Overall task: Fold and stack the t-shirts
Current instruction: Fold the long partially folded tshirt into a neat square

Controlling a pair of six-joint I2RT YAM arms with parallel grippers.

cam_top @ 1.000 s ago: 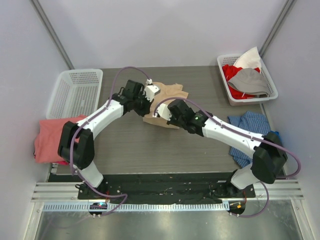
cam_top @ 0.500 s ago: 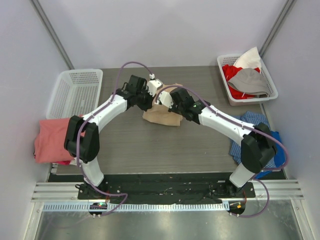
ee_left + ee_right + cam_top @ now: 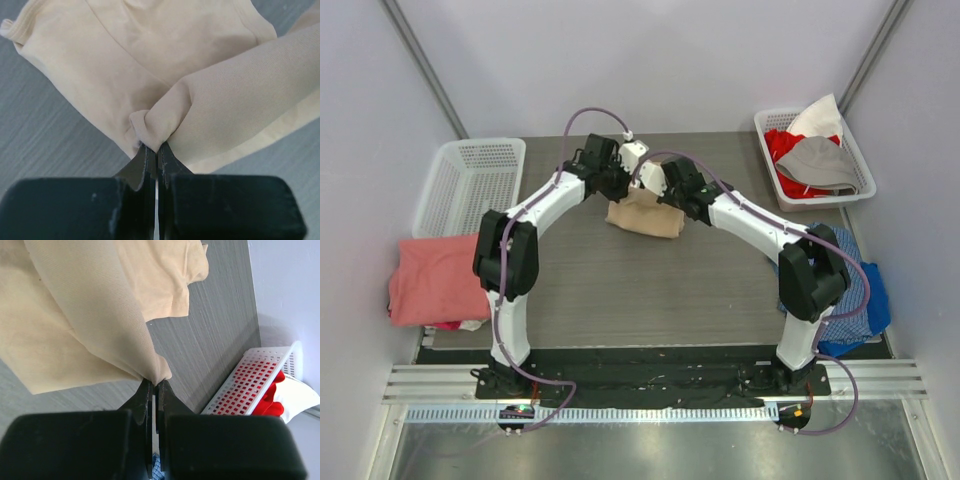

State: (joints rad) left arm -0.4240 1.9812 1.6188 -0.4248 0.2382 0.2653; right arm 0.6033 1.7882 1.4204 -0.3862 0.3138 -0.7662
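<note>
Left arm (image 3: 535,215): stretched far forward from its base at the near edge, elbow bent, wrist turned in toward the table's (image 3: 590,290) far middle. Left gripper (image 3: 156,150): clamped tight on a pinched bunch of tan cloth, fingers (image 3: 148,160) pressed together with only a sliver between. Right arm (image 3: 750,228): likewise reaching forward and inward, forming an arch with the left one, both wrists close together over the cloth. Right gripper (image 3: 153,385): closed on a tan fold, cloth hanging taut from the fingertips and lifted off the surface. Salmon-pink t-shirt (image 3: 428,280): at the far left table edge, loosely folded, hanging partly over the side, well apart from both grippers. White basket (image 3: 480,142): just beyond the pink shirt, at the left rear. Tan t-shirt (image 3: 645,218): at the far middle of the table, between and just under the two wrists; folded into a compact, roughly rectangular bundle with the upper layer raised; smooth fabric, plain, stitched hem and sleeve edge visible in the wrist views, one ribbed corner at the upper left of the left wrist view. Second white basket (image 3: 767,150): at the right rear, holding red, grey and white garments. Blue checked cloth (image 3: 835,240): crumpled at the right table edge, beside the right arm's elbow.
</note>
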